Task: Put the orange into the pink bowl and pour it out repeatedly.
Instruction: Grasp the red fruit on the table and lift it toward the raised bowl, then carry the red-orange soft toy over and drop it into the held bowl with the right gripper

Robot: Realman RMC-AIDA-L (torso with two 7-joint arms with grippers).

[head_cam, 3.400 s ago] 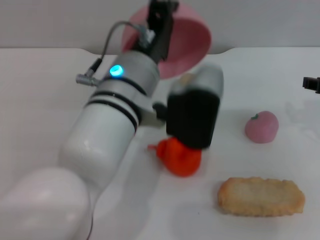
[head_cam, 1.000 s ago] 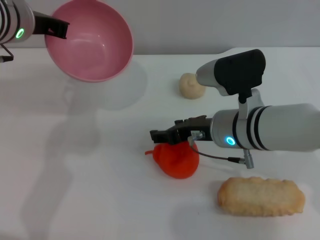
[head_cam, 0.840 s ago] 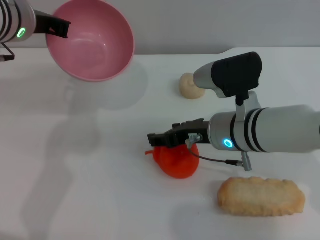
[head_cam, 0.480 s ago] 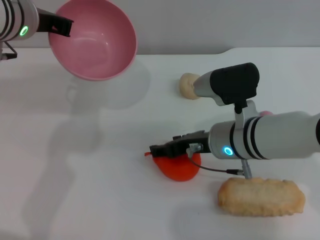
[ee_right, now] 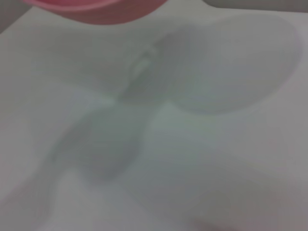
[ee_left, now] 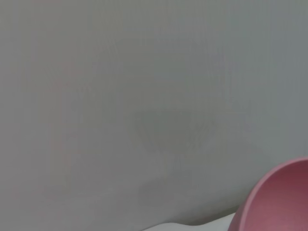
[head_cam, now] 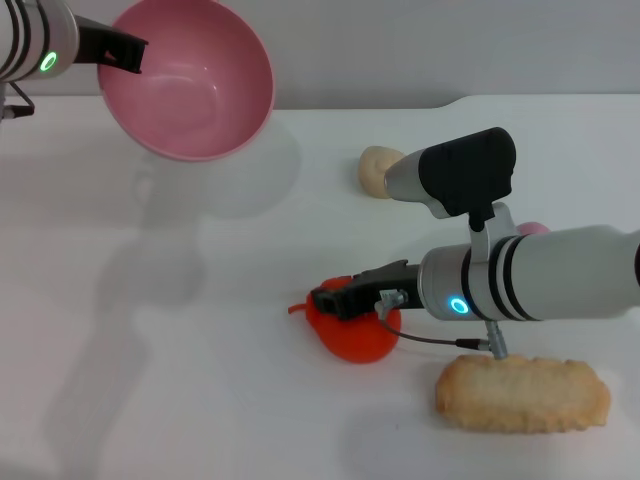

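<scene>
The pink bowl (head_cam: 190, 85) hangs in the air at the far left, tilted with its opening toward me and empty. My left gripper (head_cam: 128, 55) is shut on its rim. The bowl's edge also shows in the left wrist view (ee_left: 279, 202) and the right wrist view (ee_right: 96, 7). The orange (head_cam: 355, 335) lies on the white table (head_cam: 200, 350) near the middle. My right gripper (head_cam: 335, 300) reaches in from the right, sits low over the top of the orange and is closing on it. The orange's thin stem points left.
A beige bun (head_cam: 375, 170) sits behind the right arm. A long golden biscuit (head_cam: 522, 393) lies at the front right. A small pink peach-like fruit (head_cam: 533, 229) peeks out behind the right forearm. The bowl's shadow falls on the table's left half.
The right gripper has come down onto the orange from the right. The bowl has moved to the left and a little lower.
</scene>
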